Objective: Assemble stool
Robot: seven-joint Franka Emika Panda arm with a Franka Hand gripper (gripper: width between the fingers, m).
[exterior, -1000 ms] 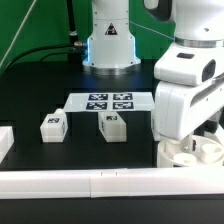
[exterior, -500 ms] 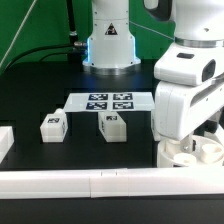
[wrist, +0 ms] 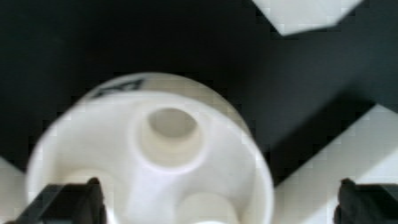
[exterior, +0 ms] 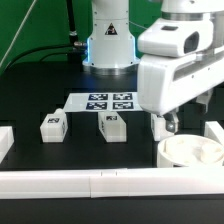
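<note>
The white round seat drum (exterior: 191,151) stands on the black table at the exterior view's lower right. In the wrist view it fills the middle (wrist: 134,150), with a round hole in its top. Two small white blocky legs with tags, one (exterior: 52,126) and another (exterior: 112,126), stand apart to the exterior view's left. A third leg shows partly, under the gripper near the drum. My gripper (exterior: 165,127) hangs just above the drum's left rim. In the wrist view its dark fingertips (wrist: 75,200) stand wide apart on either side of the drum; the gripper (wrist: 214,205) is open and empty.
The marker board (exterior: 108,101) lies flat behind the legs. A long white rail block (exterior: 100,183) runs along the front, with white blocks at the left edge (exterior: 5,140) and the right edge (exterior: 214,135). The arm's base (exterior: 108,40) stands at the back.
My arm has risen and shifted toward the exterior view's left. The drum's top, partly covered before, now shows more. The two legs have not moved.
</note>
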